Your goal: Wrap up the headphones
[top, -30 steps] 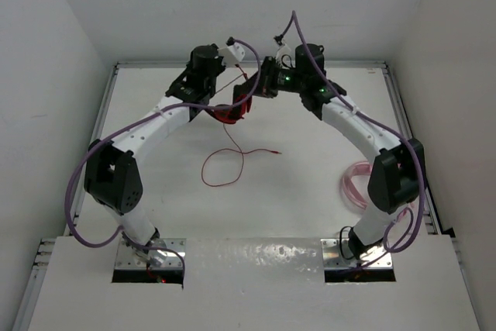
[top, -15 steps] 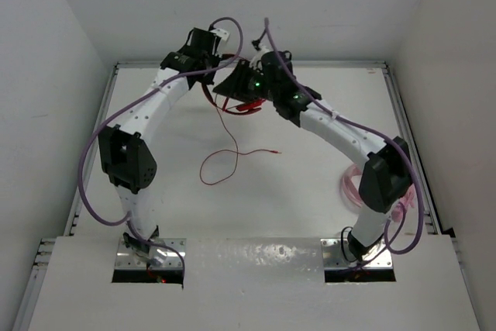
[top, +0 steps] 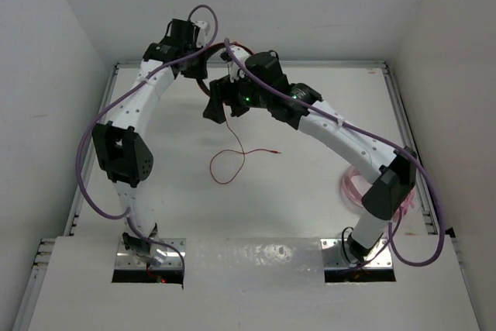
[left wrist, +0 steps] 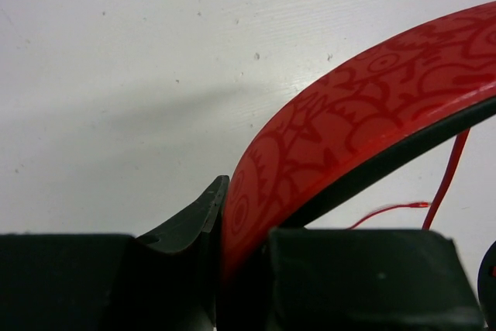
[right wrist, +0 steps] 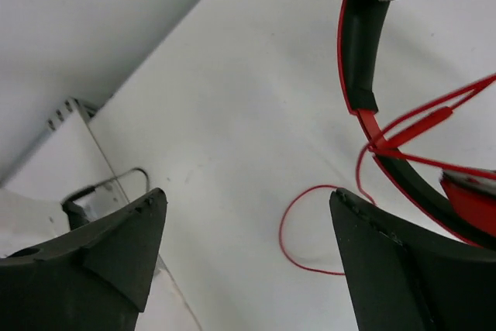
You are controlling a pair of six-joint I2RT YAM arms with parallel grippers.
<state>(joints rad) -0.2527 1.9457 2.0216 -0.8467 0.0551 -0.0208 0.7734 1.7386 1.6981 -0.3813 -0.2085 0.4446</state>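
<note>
Top view: since a second ago both arms have swung left. The headphones (top: 239,46) now hang clear of the worktop (top: 310,153), in the left claw (top: 200,75). The right claw (top: 221,98), closed then, gapes just below them. The cable (top: 229,162) loops on the worktop beneath.

Left wrist: claw (left wrist: 240,269) clamped on the headphones' (left wrist: 364,106) patterned red band.

Right wrist: claw (right wrist: 248,246) spread wide, holding nothing.

No word, brand, number or sign is legible in any view; the red band of the headphones (left wrist: 349,114) bears only a darker swirling printed pattern, not lettering.
</note>
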